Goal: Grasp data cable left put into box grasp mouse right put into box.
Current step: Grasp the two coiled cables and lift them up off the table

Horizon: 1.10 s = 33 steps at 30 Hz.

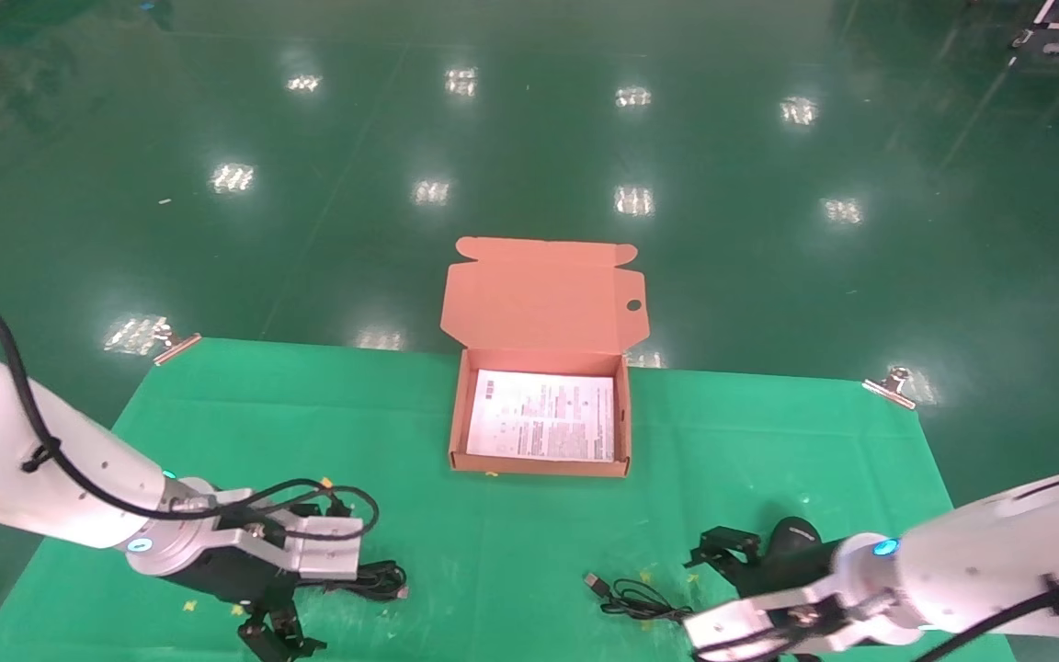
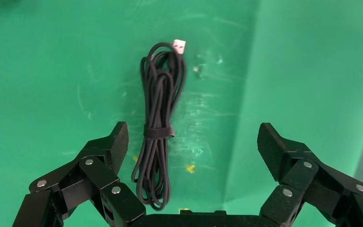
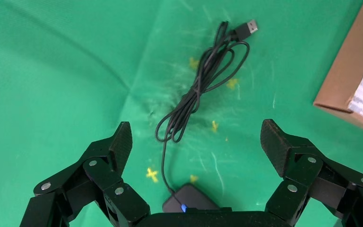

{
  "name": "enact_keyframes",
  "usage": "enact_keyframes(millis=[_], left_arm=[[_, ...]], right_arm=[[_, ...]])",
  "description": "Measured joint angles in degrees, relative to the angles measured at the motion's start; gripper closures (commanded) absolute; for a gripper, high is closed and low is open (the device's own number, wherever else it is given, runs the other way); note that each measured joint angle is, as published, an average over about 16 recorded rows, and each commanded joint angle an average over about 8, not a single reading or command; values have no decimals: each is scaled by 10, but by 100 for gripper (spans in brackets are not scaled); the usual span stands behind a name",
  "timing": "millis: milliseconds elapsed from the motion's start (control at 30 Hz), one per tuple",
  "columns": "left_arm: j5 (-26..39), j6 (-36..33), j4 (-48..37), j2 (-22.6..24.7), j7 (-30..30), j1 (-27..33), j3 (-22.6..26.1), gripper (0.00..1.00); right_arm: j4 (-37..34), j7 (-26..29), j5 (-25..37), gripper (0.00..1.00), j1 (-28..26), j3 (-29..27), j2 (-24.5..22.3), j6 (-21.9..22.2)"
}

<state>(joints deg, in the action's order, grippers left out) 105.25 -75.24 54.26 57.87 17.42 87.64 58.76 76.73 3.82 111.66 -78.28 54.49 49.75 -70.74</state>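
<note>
The data cable [image 2: 158,137], a long black strapped bundle with a small plug [image 2: 179,46], lies on the green cloth between the open fingers of my left gripper [image 2: 194,137], close to one finger and untouched. In the head view it lies [image 1: 381,581] beside the left gripper [image 1: 279,639] at the front left. The black mouse [image 3: 191,201] lies under the palm of my open right gripper [image 3: 196,135], its cord [image 3: 198,90] bunched ahead with a USB plug [image 3: 250,26]. The box [image 1: 539,467] stands open at mid-table with the leaflet [image 1: 543,416] inside. The right gripper [image 1: 723,552] is at the front right.
A green cloth [image 1: 768,441] covers the table, held by metal clips at the far left corner [image 1: 176,348] and far right corner [image 1: 893,386]. The box lid [image 1: 543,294] stands up behind the box. Shiny green floor lies beyond the table. The mouse cord [image 1: 631,598] lies between the two arms.
</note>
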Motion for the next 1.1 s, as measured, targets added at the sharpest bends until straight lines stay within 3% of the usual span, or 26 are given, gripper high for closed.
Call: enact_keyframes(millis=[300,633,700,733,933,967,1000,1100], left_arm=[[-15,39,-161,47,-48,4,-10,0],[-32,66,-302,86,-113,16,-21,0],[-34,71,-324,93,-125,18,-22,10],[-34,73,-334,96,-131,19,-22,22],[-35,83,-374,107,-153,22,-23,95],[-35,83,-378,108,-155,22,-23,100],[-35,84,-381,109,-157,22,-23,100],[-35,86,-386,110,-160,23,-23,100]], right_arm=[[-33,69,46,0,22,9,42,31],[-106,77,75,0,24,19,87,60],[-121,74,80,1,24,20,94,66],[-127,73,82,9,24,21,98,68],[-156,67,89,84,24,24,110,80],[-158,67,90,96,24,24,111,82],[-160,66,90,100,24,24,112,83],[-164,65,91,100,24,24,114,85]])
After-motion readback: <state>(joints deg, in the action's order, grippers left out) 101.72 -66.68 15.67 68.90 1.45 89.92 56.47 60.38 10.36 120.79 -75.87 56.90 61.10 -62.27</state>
